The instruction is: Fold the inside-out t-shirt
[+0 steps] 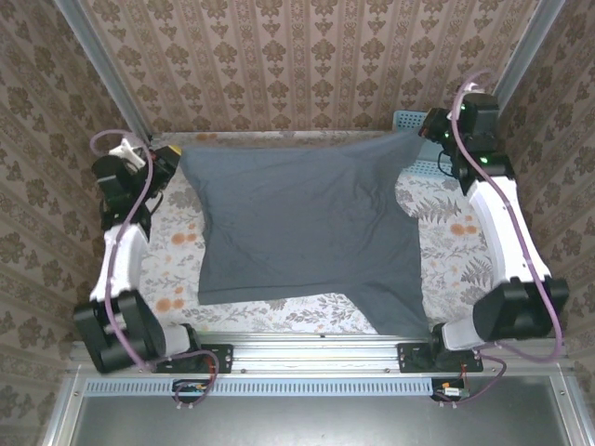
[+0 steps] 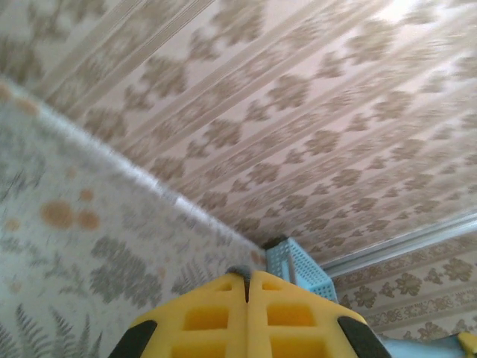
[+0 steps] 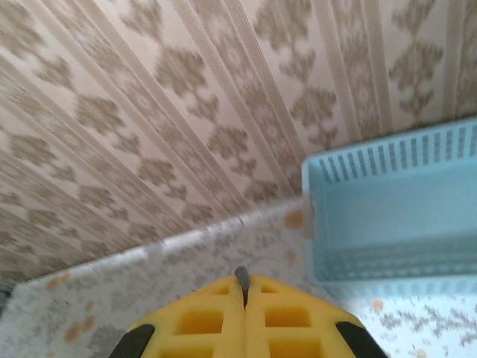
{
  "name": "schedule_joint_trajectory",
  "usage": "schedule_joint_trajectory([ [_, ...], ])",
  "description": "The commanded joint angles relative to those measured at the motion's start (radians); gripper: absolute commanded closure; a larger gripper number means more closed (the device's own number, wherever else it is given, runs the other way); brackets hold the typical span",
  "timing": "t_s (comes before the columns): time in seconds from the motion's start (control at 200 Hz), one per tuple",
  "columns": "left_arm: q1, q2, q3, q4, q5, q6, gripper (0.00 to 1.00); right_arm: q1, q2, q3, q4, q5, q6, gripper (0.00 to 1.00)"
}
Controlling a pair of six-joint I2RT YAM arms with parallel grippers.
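The inside-out t-shirt (image 1: 307, 232) lies spread across the tabletop (image 1: 172, 255). The left tool (image 2: 247, 280) and right tool (image 3: 244, 280) are each clamped on a far corner. Recommendation: carry both corners nearward together, level and taut, clear of the basket (image 3: 395, 209).

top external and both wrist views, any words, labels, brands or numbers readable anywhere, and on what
No readable text anywhere. The t-shirt is plain, the blue basket bears no label, and the wallpaper and tablecloth carry only patterns.
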Motion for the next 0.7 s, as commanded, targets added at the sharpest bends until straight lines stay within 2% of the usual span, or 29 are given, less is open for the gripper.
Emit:
schedule_joint_trajectory([
  [0.0,0.004,-0.113,-0.099,0.099,-0.144,0.078,1.0,-0.008,-0.138,-0.047,0.091,0.067,0.014,1.0],
  [0.045,0.003,-0.127,-0.109,0.065,-0.188,0.099,1.0,-0.008,-0.167,-0.064,0.105,0.092,0.008,1.0],
  [0.12,0.01,-0.078,-0.041,-0.123,-0.227,0.133,1.0,-0.012,-0.178,-0.057,0.088,0.136,0.004,1.0],
  [0.255,0.027,-0.024,-0.014,-0.091,-0.124,0.07,1.0,-0.018,-0.168,-0.008,0.052,0.122,-0.013,1.0],
  [0.505,0.024,-0.175,0.006,-0.175,-0.186,0.145,1.0,-0.018,-0.185,0.016,0.037,0.065,-0.033,1.0],
  [0.695,0.004,-0.078,0.051,-0.196,-0.161,0.177,1.0,-0.017,-0.096,0.021,0.074,0.032,-0.037,1.0],
])
